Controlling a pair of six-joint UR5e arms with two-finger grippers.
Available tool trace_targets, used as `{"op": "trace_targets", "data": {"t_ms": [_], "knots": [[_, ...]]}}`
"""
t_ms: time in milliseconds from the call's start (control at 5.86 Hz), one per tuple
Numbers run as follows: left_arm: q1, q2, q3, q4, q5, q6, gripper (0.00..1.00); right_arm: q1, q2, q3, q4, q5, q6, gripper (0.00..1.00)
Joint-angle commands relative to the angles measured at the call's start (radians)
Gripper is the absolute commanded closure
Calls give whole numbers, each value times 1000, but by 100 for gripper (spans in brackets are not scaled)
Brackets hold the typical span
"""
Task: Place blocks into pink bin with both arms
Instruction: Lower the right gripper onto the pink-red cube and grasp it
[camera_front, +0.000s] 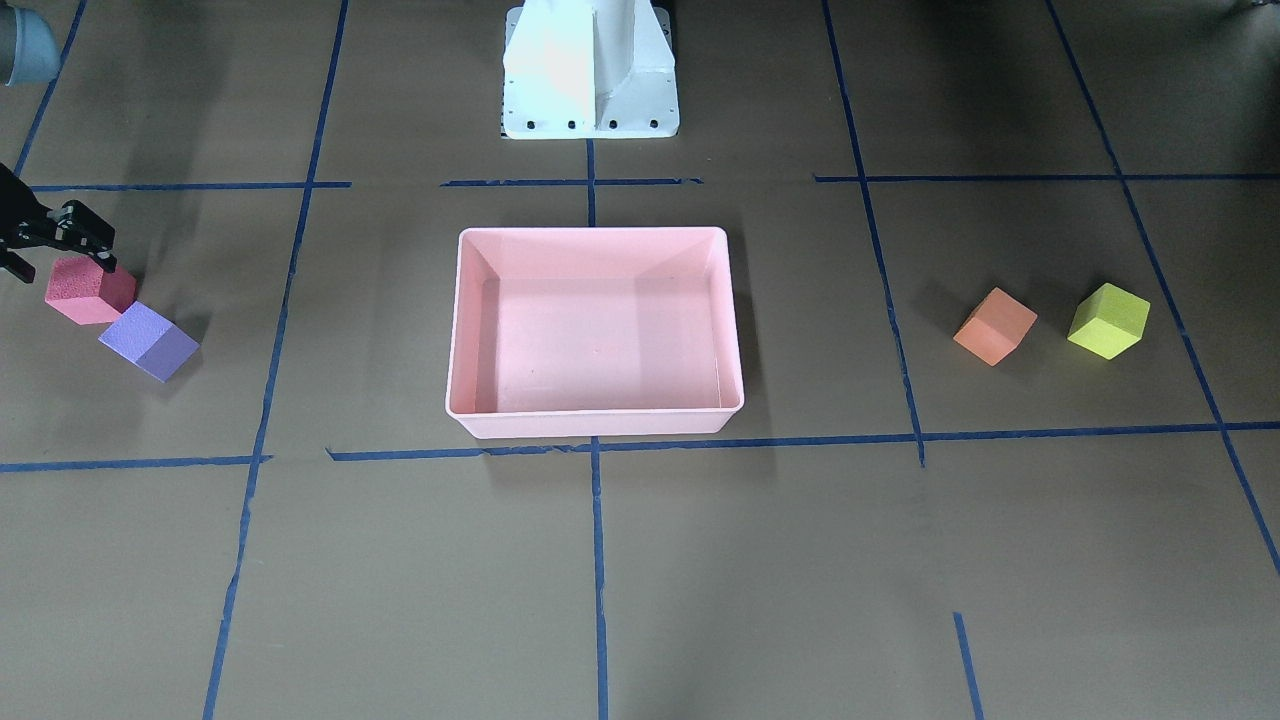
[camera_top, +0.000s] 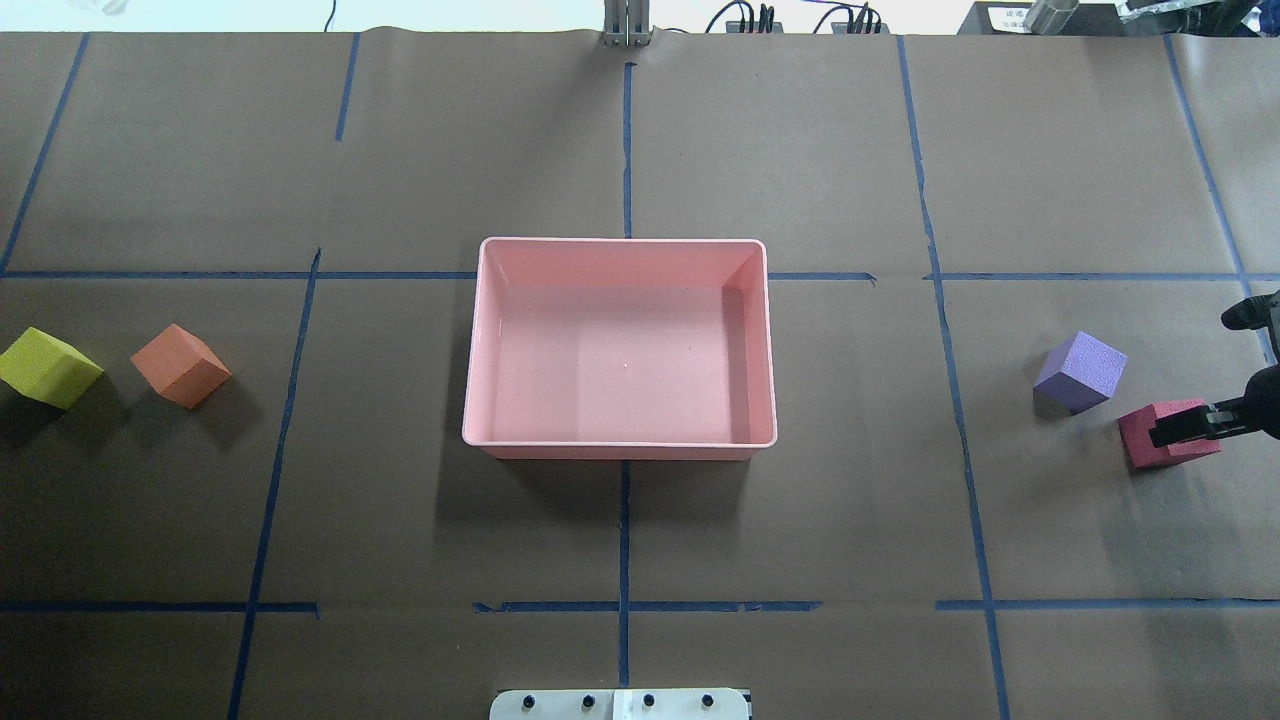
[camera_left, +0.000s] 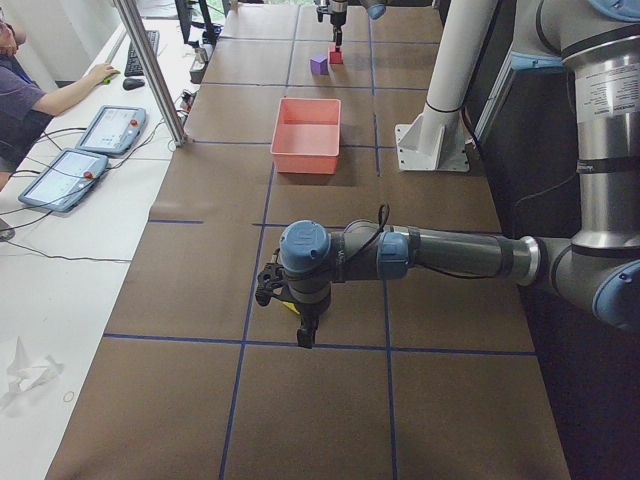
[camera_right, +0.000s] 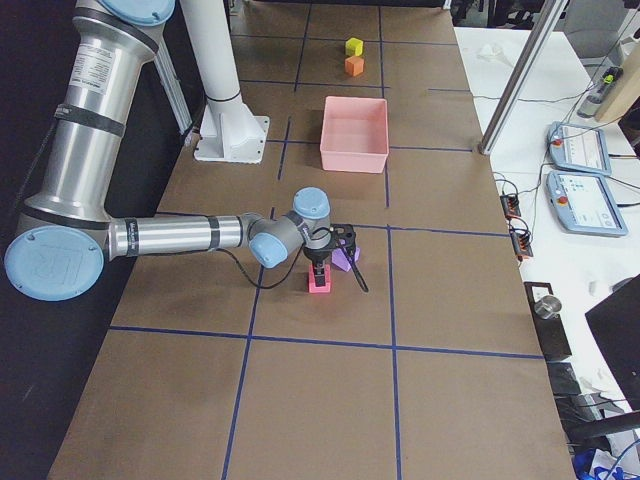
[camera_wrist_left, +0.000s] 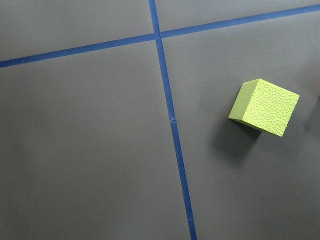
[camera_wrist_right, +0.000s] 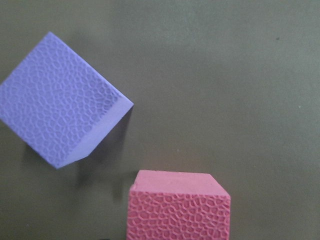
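1. The right hand (camera_right: 339, 276) is spread, its fingers pointing down over the red block (camera_wrist_right: 180, 207). In the overhead view one finger (camera_top: 1185, 432) overlaps the block's top; whether it touches I cannot tell. The overhead and front-facing views cut this hand off at the frame edge.
2. The purple block (camera_top: 1080, 372) lies just beside the red one, apart from it and turned cornerwise.
3. The left hand (camera_left: 303, 328) shows only in the left side view, and it is spread. It hangs by the yellow-green block (camera_wrist_left: 264, 107), which its wrist mostly hides in that view.
4. The orange block (camera_top: 180, 365) sits near the yellow-green one, not touching.
5. The pink bin (camera_front: 595, 422) stands mid-worktop (camera_top: 800, 540). All four blocks lie on the worktop outside it, well apart from it.
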Motion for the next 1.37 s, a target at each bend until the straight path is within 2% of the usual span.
{"op": "trace_targets", "data": {"t_ms": [0,171,341,512,683,854,1024,1195], "knots": [[0,0,3,0,1,0,0,-23,49,-74,1,-3,-3,1],[0,0,5,0,1,0,0,-23,54,-75,-1,-4,-3,34],[0,0,5,0,1,0,0,-23,54,-64,-1,-2,-3,72],[0,0,3,0,-1,0,0,-17,52,-13,-4,1,-3,80],[0,0,0,0,1,0,0,-11,39,79,-19,12,5,80],[0,0,-6,0,1,-2,0,-8,39,189,-122,12,8,80],[2,-2,-6,-3,1,-2,0,-11,63,310,-284,12,28,80],[3,-11,-7,-15,-1,-2,0,-18,176,331,-364,12,136,79]]}}
